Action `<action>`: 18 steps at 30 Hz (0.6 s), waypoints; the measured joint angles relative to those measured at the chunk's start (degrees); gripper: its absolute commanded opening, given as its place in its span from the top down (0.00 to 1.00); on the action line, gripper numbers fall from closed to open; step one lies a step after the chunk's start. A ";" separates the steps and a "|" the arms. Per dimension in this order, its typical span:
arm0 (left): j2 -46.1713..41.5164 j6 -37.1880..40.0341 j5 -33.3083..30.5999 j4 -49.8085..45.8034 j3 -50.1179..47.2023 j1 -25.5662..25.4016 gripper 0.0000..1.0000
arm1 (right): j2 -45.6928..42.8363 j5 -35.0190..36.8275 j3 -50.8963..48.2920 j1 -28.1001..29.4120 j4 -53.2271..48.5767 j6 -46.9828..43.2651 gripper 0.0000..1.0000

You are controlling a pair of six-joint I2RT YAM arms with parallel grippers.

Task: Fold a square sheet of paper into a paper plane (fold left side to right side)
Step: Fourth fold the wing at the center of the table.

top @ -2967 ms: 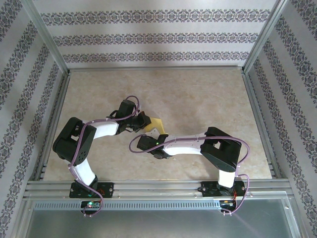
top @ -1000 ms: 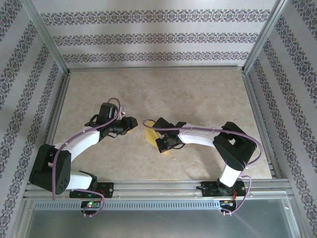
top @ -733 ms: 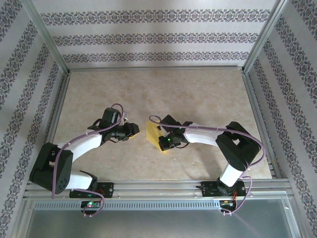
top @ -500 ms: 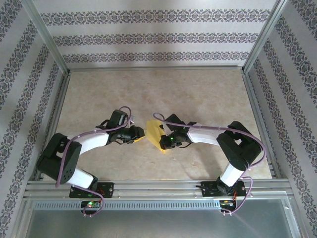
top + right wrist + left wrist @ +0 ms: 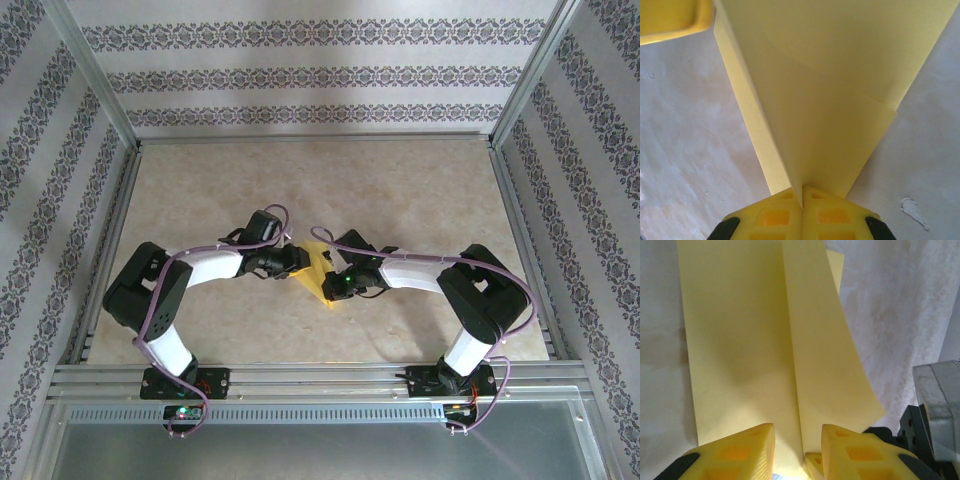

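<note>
- Left pincer (image 5: pixel 797 434) has swung in, jaws spread astride the yellow sheet's (image 5: pixel 740 340) raised flap (contact unclear).
- Right pincer (image 5: pixel 802 192) pinches the sheet, which fans out ahead of its tips.
- Close gently, carry the flap rightward, edges matched.

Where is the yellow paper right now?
In the top view the yellow paper is near the table centre, pinched by the right fingers, a flap between the open left fingers.
</note>
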 measured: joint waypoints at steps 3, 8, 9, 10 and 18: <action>1.62 0.00 0.00 0.07 1.01 -0.33 0.70 | 0.00 0.00 0.00 0.00 0.00 0.02 0.95; 3.06 0.00 0.02 0.35 2.16 -0.76 0.69 | 0.00 -0.02 -0.02 0.00 0.02 0.00 0.95; 3.10 0.00 0.02 0.37 2.21 -0.79 0.68 | 0.00 0.00 -0.02 0.00 0.02 0.00 0.95; 3.13 0.00 0.02 0.42 2.23 -0.79 0.66 | 0.00 0.00 -0.02 0.00 0.04 0.00 0.95; 3.52 0.00 0.02 0.72 2.82 -0.79 0.61 | 0.02 -0.33 -0.02 -0.37 0.04 0.00 0.95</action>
